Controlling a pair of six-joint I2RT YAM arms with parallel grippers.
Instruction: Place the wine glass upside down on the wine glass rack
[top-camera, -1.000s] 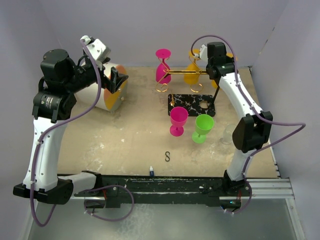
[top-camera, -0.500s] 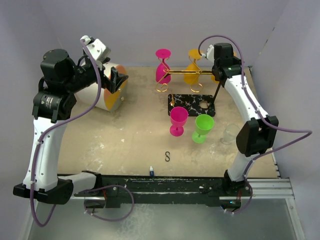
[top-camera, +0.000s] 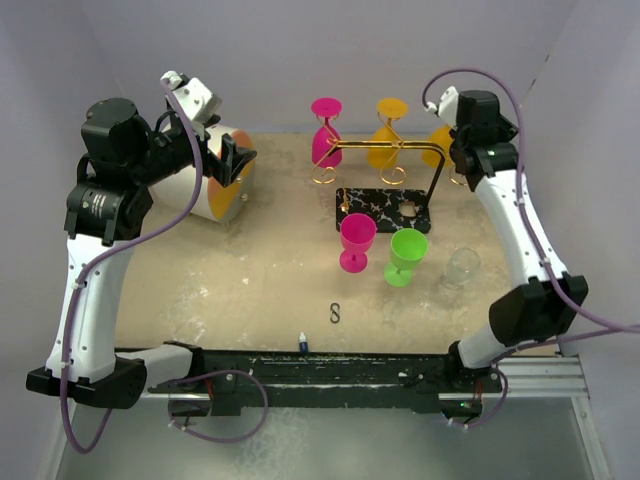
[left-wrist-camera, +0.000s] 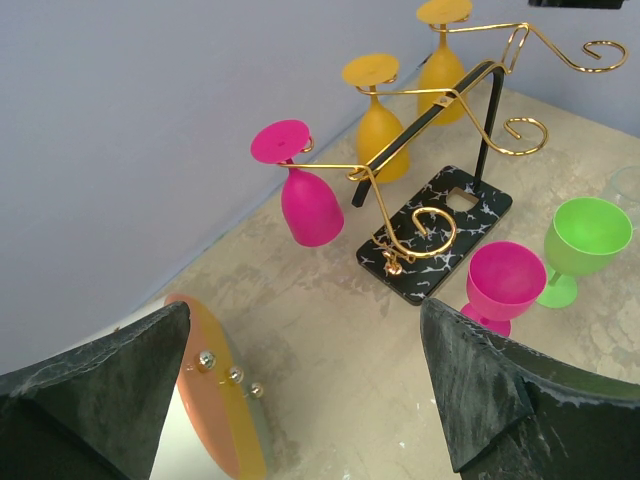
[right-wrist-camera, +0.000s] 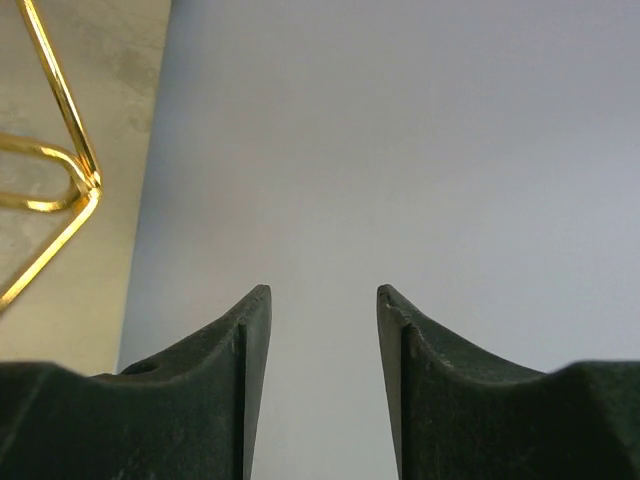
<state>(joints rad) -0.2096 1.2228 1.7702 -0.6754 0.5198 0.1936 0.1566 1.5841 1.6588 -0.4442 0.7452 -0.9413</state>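
- Locate the wine glass rack (left-wrist-camera: 462, 98) at the far middle of the table (top-camera: 250, 280), upright on its black marbled base (top-camera: 383, 210).
- Note three glasses hung bowl-down, feet caught above the gold wire to let the stems sit in the slots: magenta hung glass (left-wrist-camera: 305, 200), middle orange glass (left-wrist-camera: 380, 125), end orange glass (left-wrist-camera: 443, 60).
- Read the right gripper (right-wrist-camera: 322, 295) as released: parted, grasping nothing, wire loop off to one side and untouched. Judge it clear of the end orange glass.
- Read the left gripper (left-wrist-camera: 305, 310) as spread wide and empty, raised over a white-and-orange round object (top-camera: 215, 190), well apart from the rack, probably to stay out of the way.
- Expect more hanging work: upright magenta glass (top-camera: 357, 243), green glass (top-camera: 406, 255) and clear glass (top-camera: 462, 265) near the base.
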